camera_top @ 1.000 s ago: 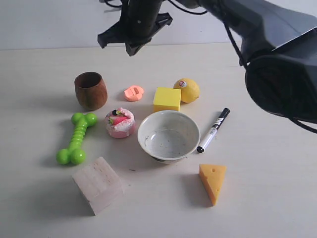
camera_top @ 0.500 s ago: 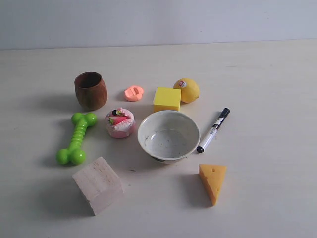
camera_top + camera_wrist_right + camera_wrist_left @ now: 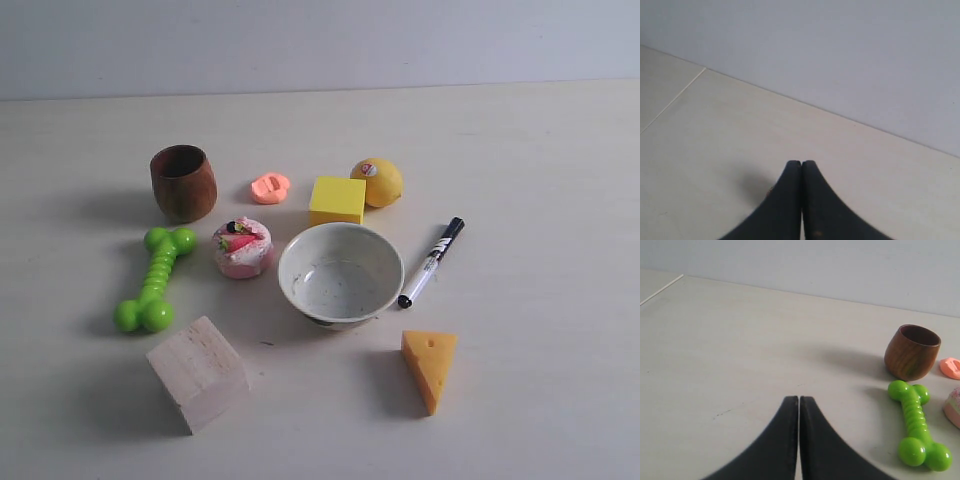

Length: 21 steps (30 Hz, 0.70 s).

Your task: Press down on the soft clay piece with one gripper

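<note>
The soft clay piece [image 3: 270, 187] is a small salmon-orange lump with a dent, lying on the table between the brown wooden cup [image 3: 183, 182] and the yellow cube [image 3: 337, 200]. Its edge also shows in the left wrist view as the clay piece [image 3: 952, 368], beside the cup [image 3: 912, 352]. Neither arm appears in the exterior view. My left gripper [image 3: 799, 399] is shut with nothing in it, over bare table well away from the clay. My right gripper [image 3: 801, 163] is shut and empty too, high above the table.
A lemon [image 3: 378, 182], white bowl [image 3: 340, 274], black marker [image 3: 432, 262], cheese wedge [image 3: 430, 368], wooden block [image 3: 197, 373], green bone toy [image 3: 156, 279] and pink-white cake toy [image 3: 242, 247] are spread over the pale table [image 3: 540, 200].
Two seconds ago a dark arm and its gripper hung over the top of the exterior view above the clay. It has left that view; the objects have not moved.
</note>
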### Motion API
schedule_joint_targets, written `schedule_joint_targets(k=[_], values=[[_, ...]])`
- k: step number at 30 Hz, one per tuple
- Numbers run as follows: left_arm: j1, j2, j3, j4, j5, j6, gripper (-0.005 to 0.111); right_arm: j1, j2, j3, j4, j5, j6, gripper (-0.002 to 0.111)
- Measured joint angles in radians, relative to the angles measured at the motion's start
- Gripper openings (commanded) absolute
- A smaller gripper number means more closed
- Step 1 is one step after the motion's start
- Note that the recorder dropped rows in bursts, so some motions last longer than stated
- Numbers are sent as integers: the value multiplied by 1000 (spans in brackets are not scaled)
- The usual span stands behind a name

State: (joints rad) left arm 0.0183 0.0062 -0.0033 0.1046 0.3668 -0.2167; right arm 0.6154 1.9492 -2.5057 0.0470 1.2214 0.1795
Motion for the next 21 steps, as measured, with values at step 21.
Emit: schedule_joint_targets(k=[21], values=[[81, 0, 0, 0, 0, 0, 4, 0, -81, 0, -40, 2, -75, 0]])
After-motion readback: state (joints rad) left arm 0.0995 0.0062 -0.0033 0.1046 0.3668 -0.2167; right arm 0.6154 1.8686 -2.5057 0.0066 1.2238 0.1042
